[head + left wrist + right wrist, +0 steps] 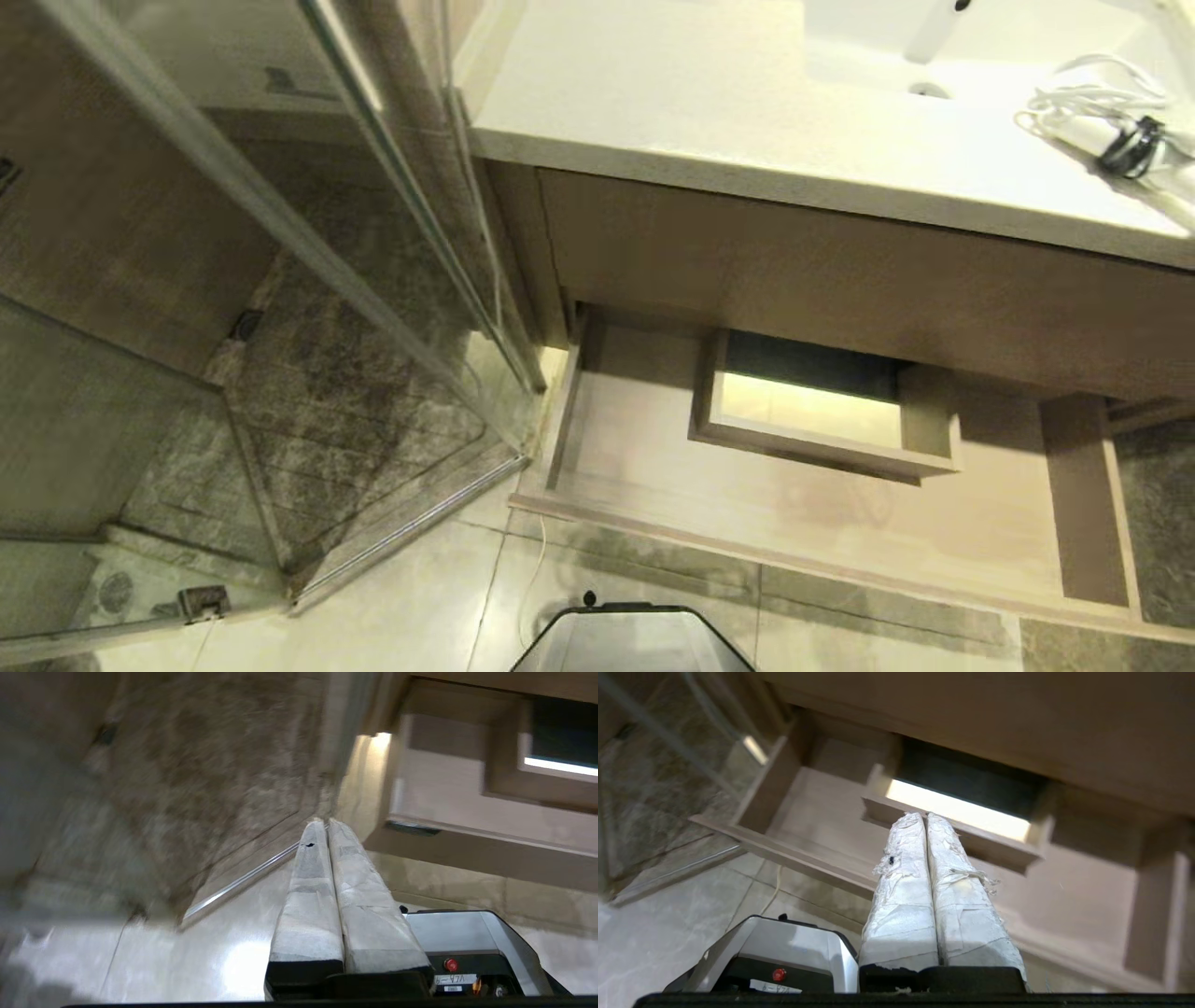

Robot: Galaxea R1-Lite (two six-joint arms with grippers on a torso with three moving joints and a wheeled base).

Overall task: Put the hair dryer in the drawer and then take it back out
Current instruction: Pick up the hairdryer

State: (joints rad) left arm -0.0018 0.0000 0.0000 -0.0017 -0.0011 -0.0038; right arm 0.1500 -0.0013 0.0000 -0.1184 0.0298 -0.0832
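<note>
Drawer hanging open, dryer sitting up on the counter.
The drawer point(653, 467) is filling the frame's lower middle; the hair dryer point(1106, 126) is lying at upper right on the countertop point(653, 103); left gripper point(325, 822) and right gripper point(924, 815) are both pressing their fingers together, holding nothing.

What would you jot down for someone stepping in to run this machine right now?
Left claw: shut, empty, parked low over the floor.
Right claw: shut, empty, in front of the open drawer.
Hair dryer: lying on the countertop beside the sink, cord bundled by a dark strap.
Drawer: pulled out, nothing in it.
Done or not: can't tell which stage this is.
Left: if not yet done, lift the dryer into the drawer, then take it out.
</note>
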